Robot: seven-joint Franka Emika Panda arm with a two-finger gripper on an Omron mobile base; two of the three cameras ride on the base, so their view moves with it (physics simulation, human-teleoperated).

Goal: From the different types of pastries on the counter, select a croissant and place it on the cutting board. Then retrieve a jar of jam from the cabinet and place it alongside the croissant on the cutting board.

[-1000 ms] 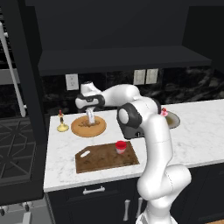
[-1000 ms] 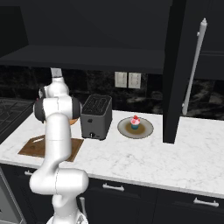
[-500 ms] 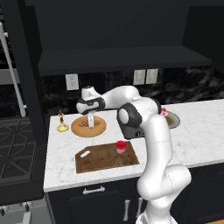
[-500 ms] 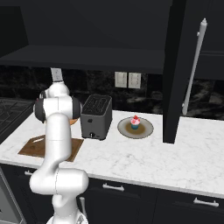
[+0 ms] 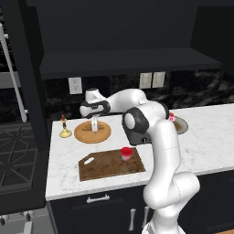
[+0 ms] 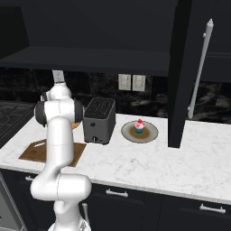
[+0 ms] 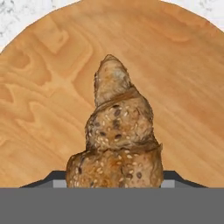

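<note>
The golden-brown croissant lies lengthwise between my fingers, over the round light-wood plate. My gripper is shut on it, with a pad against each side of its middle. In the left base view the gripper points straight down onto that plate at the back left of the counter. The dark cutting board lies nearer the front edge. The red-lidded jar of jam stands on the board's right part. I cannot tell whether the croissant is off the plate.
A black toaster stands right of the arm. The pink-frosted cupcake sits on a grey-rimmed round dish beyond it. A small yellow holder stands left of the wooden plate. A stove borders the counter's left end.
The arm has stayed over the wooden plate, with hardly any shift of the hand. The jar and board have not moved.
</note>
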